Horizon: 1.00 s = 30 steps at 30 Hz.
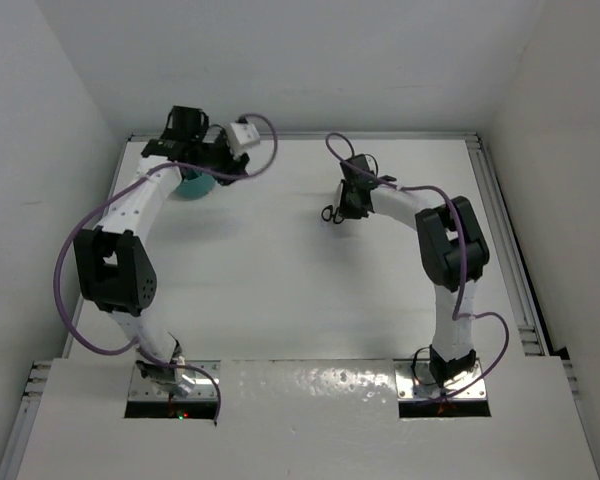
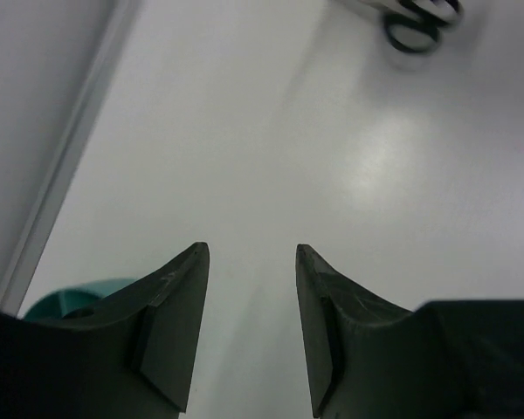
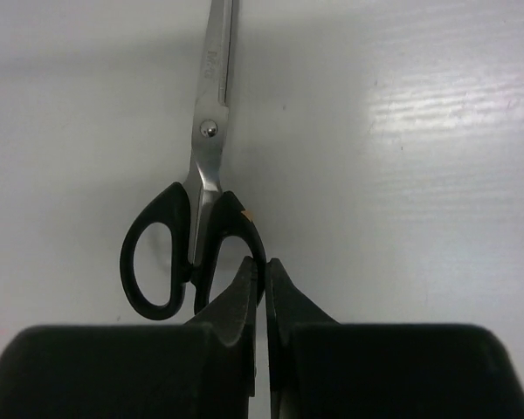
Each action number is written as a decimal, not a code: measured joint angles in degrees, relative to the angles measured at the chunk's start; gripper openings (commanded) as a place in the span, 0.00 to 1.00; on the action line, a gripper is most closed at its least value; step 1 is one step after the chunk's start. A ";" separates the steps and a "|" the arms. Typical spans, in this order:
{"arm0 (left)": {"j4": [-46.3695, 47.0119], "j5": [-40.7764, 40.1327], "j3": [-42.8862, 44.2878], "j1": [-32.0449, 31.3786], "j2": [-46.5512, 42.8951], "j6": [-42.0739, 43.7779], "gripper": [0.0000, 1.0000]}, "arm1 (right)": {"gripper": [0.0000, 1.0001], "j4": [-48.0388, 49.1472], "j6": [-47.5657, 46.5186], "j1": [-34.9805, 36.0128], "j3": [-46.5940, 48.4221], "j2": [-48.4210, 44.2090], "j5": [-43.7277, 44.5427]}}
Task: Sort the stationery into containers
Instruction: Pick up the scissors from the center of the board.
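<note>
Black-handled scissors (image 3: pixel 201 188) lie flat on the white table (image 1: pixel 280 290), a little toward 1 o'clock from its centre in the overhead view. The right arm (image 1: pixel 450 240) is bent over them. Seen from the right wrist, the steel blades are closed and point to 12 o'clock, and the two handle loops sit toward 6 o'clock. The right gripper (image 3: pixel 262 269) has its fingers pressed together at the outer rim of the loop on the 3 o'clock side. The tips meet right at that rim; whether any plastic is actually caught between them cannot be told from this angle.

The teal organiser cup (image 1: pixel 192 186) stands at about 10 o'clock on the table, close to the far-left corner. From above it is largely covered by the wrist of the left arm (image 1: pixel 115 270). The left gripper (image 2: pixel 249 251) hangs just beside the cup, its fingers spread apart over bare table. In the left wrist view a slice of the cup's teal rim shows at 8 o'clock, partly behind the left finger. The scissors appear blurred at 1 o'clock in that view, well apart from the cup across the white surface.
</note>
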 measured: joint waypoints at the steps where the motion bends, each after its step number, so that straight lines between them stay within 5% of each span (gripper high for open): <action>1: -2.25 0.70 -1.44 -1.53 -0.87 5.64 0.42 | 0.00 0.48 0.42 0.02 -1.70 -1.81 -0.57; 5: -5.27 2.51 -13.84 -6.99 -8.50 26.14 0.43 | 0.00 2.99 2.14 0.09 -6.69 -9.44 -3.58; 14: 14.01 2.10 -38.73 -14.34 -29.62 46.62 0.56 | 0.00 6.45 5.95 2.40 -12.59 -19.17 -7.43; 19: 19.45 2.05 -44.57 -19.63 -33.62 52.11 0.56 | 0.00 6.40 7.96 6.56 -13.94 -22.82 -8.68; 30: 23.19 -3.02 -48.52 -20.79 -33.18 56.52 0.54 | 0.00 7.58 10.73 13.46 -16.00 -28.11 -11.50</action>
